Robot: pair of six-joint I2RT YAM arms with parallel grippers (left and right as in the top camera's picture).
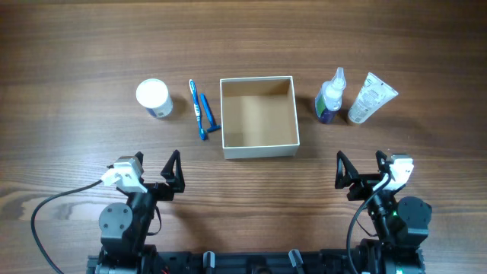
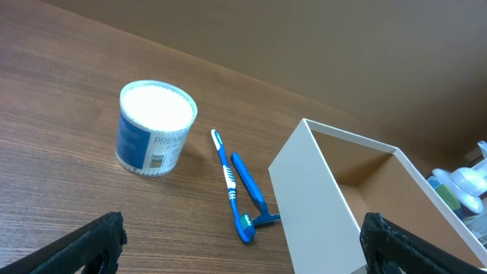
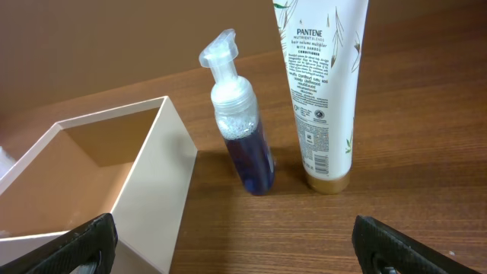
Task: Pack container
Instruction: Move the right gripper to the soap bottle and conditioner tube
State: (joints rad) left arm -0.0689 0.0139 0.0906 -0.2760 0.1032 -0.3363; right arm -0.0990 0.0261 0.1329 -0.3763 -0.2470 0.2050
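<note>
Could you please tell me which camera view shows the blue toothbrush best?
The left wrist view: the toothbrush lies large there, bristles visible, beside the razor. Overhead shows it small, left of the container; the right wrist view misses it.

Bright, even light; soft shadows

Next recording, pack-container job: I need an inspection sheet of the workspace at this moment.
Surface: wooden table, no spills seen.
Job's things: container open-topped and empty at centre; jar, toothbrush and razor to its left; pump bottle and tube to its right; all outside it.
Clutter: nothing seen.
Grippers: left pincer and right pincer both open, holding nothing, near the table's front edge.
Cables: black cable loops by the left arm; second cable by the right arm; neither touches the items.
Surroundings: nothing seen.
</note>
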